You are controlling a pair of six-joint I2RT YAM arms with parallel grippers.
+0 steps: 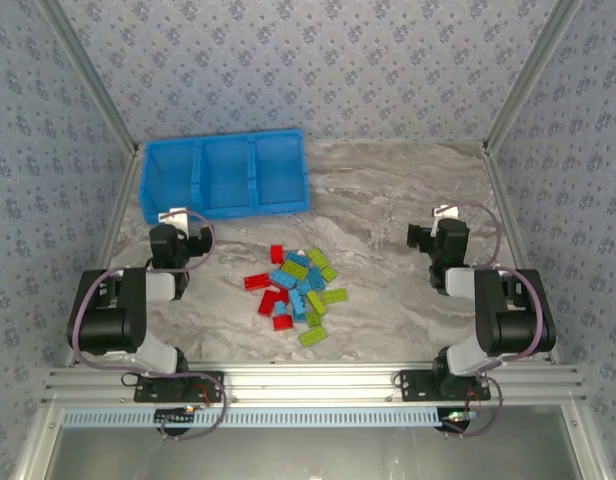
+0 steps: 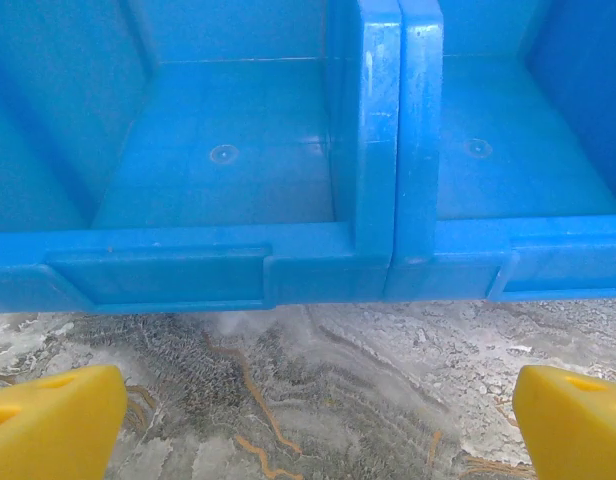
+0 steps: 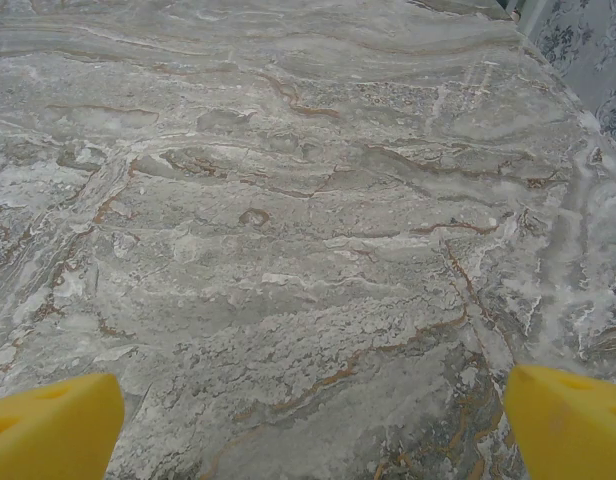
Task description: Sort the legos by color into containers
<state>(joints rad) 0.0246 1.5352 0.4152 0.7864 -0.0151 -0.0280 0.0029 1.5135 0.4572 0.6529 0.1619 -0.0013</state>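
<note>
The legos, red, light blue and lime green, lie in a loose pile on the marble table, midway between the arms. The containers are three compartments of one bright blue bin at the back left. My left gripper hovers just in front of the bin, open, with nothing between its yellow fingertips. In the left wrist view the bin's front wall is close ahead, and the two compartments behind it have bare floors. My right gripper is open over bare marble on the right, well away from the pile, yellow fingertips wide apart.
Patterned walls and slanted aluminium posts enclose the table on three sides. An aluminium rail runs along the near edge by the arm bases. The table's right edge lies close to the right gripper.
</note>
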